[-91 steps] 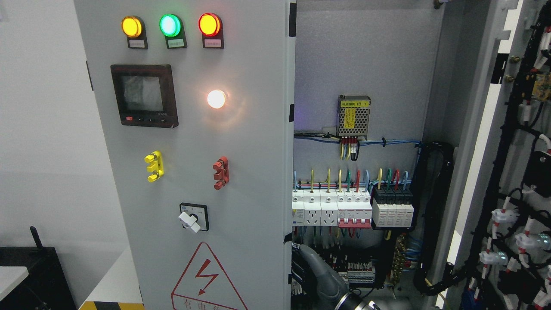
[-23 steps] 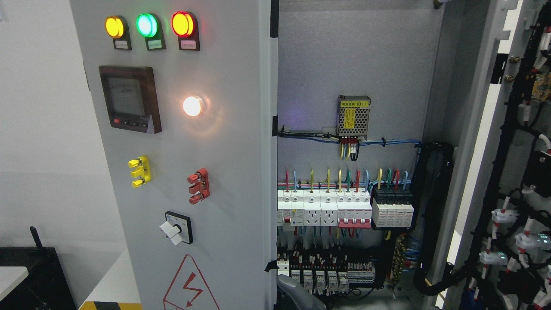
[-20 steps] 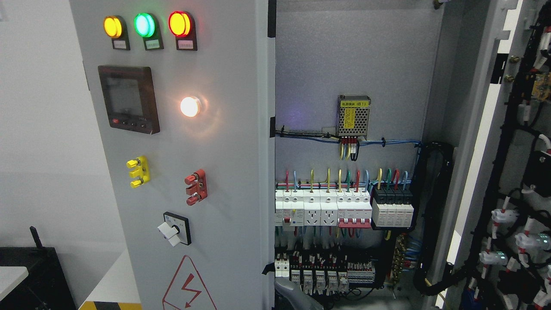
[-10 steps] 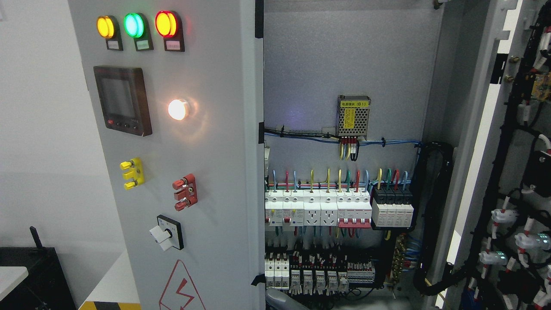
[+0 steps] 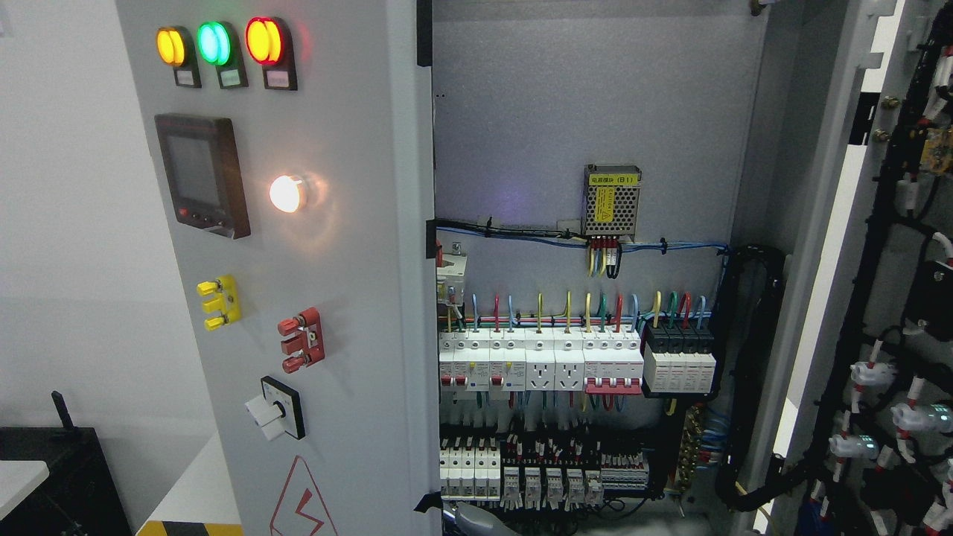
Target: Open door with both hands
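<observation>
The grey left cabinet door (image 5: 350,246) stands part open, swung toward me. It carries four lamps, a dark meter (image 5: 201,175), yellow and red terminals and a rotary switch (image 5: 277,408). Its free edge (image 5: 409,313) cuts the picture near the middle. The right door (image 5: 841,223) is swung wide, its inner side strung with black wiring. A grey sliver of my right hand (image 5: 476,522) shows at the bottom edge just behind the left door's free edge; most of it is out of frame. My left arm is out of view.
Inside the cabinet (image 5: 581,97) sit a row of white breakers (image 5: 543,361), a meshed power supply (image 5: 612,199) and terminal blocks below. A black box (image 5: 52,476) and a white surface (image 5: 197,484) stand at the lower left beside the cabinet.
The left door has swung further open, its free edge sliding leftward and uncovering more breakers. The grey hand has shifted left along the bottom edge with it.
</observation>
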Controlling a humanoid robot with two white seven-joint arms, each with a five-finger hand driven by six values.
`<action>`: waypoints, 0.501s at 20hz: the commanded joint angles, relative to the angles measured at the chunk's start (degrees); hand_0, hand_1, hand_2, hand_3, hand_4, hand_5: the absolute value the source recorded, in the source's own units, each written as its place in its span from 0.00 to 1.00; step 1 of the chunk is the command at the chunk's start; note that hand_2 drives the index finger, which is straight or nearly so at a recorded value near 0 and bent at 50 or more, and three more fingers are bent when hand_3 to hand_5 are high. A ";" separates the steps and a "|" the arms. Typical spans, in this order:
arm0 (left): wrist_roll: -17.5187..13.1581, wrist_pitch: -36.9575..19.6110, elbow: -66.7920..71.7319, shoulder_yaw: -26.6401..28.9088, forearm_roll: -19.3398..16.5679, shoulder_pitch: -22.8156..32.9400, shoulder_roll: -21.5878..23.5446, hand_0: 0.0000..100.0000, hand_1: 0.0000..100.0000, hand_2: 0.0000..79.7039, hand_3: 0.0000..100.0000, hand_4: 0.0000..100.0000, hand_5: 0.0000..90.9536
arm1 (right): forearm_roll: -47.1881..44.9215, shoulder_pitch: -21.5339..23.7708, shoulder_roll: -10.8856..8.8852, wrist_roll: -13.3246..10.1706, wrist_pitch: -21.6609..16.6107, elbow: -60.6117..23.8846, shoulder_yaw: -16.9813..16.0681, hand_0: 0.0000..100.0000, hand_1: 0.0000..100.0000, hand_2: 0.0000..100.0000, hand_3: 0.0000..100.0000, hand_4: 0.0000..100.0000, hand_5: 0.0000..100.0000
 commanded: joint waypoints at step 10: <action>0.01 0.02 0.00 0.00 1.23 0.00 0.00 0.00 0.00 0.00 0.00 0.00 0.00 | -0.52 -0.14 1.67 0.46 0.03 -1.86 3.68 0.38 0.00 0.00 0.00 0.00 0.00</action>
